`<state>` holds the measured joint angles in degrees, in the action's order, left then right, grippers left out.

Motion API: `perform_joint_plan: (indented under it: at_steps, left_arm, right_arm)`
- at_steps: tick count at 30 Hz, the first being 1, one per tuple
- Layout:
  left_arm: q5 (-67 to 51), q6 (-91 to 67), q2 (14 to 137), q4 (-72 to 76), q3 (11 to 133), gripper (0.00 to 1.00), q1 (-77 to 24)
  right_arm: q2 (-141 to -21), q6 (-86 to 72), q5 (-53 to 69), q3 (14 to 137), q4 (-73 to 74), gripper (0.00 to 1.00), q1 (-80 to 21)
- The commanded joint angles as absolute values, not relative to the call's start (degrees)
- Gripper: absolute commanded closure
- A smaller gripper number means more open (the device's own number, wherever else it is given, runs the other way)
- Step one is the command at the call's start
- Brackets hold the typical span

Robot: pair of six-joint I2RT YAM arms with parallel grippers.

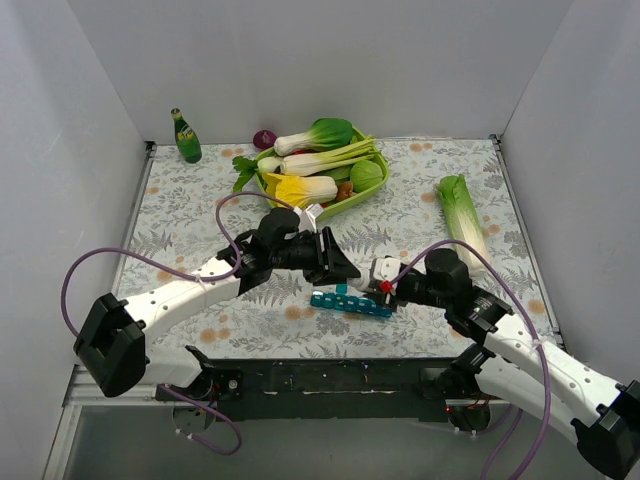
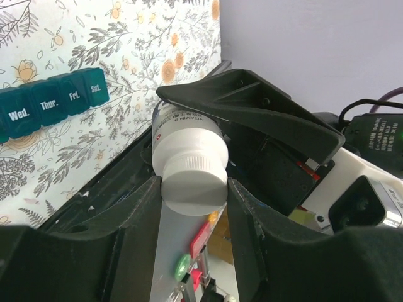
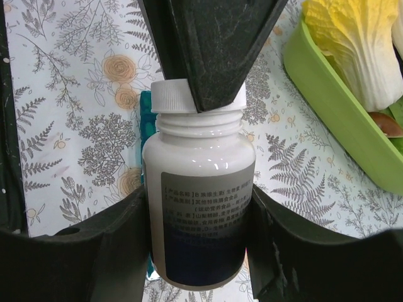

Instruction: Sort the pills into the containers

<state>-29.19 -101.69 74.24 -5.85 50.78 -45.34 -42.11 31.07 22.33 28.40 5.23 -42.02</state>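
A white pill bottle (image 1: 374, 272) hangs between both grippers well above the table. My left gripper (image 1: 350, 268) is shut on its white ribbed cap (image 2: 194, 182). My right gripper (image 1: 388, 286) is shut on the labelled body (image 3: 198, 207) of the bottle. The cap (image 3: 169, 98) still sits on the neck, partly hidden by the left gripper's black fingers (image 3: 208, 50). The teal-blue pill organiser (image 1: 350, 302) lies on the table below the bottle with one of its lids open; its Wed. to Sat. compartments show in the left wrist view (image 2: 50, 108). A sliver of it shows behind the bottle (image 3: 145, 107). No loose pills are in view.
A lime-green basket (image 1: 372, 190) with toy vegetables stands behind the grippers; its rim shows in the right wrist view (image 3: 327, 113). A cabbage (image 1: 462, 215) lies at the right, a green bottle (image 1: 186, 137) at the back left. White walls enclose the floral table mat (image 1: 180, 215).
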Motion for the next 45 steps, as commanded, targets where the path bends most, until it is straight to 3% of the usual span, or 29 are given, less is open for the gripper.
perform_joint_plan:
  at_steps: [1, 8, 18, 33, 40, 45]
  left_arm:
    - [-30.4, -96.2, 76.0, -11.6, 54.1, 0.94, -46.0]
    - [-32.9, -92.9, 76.6, -15.5, 56.4, 0.94, -44.7]
    - [-36.5, -104.5, 77.4, -9.1, 53.5, 0.97, -43.4]
    - [-28.5, -99.8, 78.8, -18.7, 58.1, 0.99, -44.7]
    - [-28.9, -96.9, 79.1, -18.2, 58.4, 0.99, -45.5]
    - [-35.3, -96.9, 77.2, -11.0, 54.2, 0.99, -45.5]
  right_arm:
    - [-42.3, 32.1, 25.8, 32.3, 4.2, 0.95, -43.2]
    - [-42.0, 33.3, 25.1, 33.3, 5.5, 0.96, -43.2]
    - [-42.5, 33.6, 22.3, 33.8, 4.7, 0.97, -43.6]
    - [-44.6, 31.0, 19.7, 35.2, 6.4, 0.98, -43.7]
    - [-45.6, 25.3, 23.9, 36.7, 6.7, 0.98, -43.7]
    - [-45.4, 19.3, 30.0, 37.0, 4.9, 0.98, -43.2]
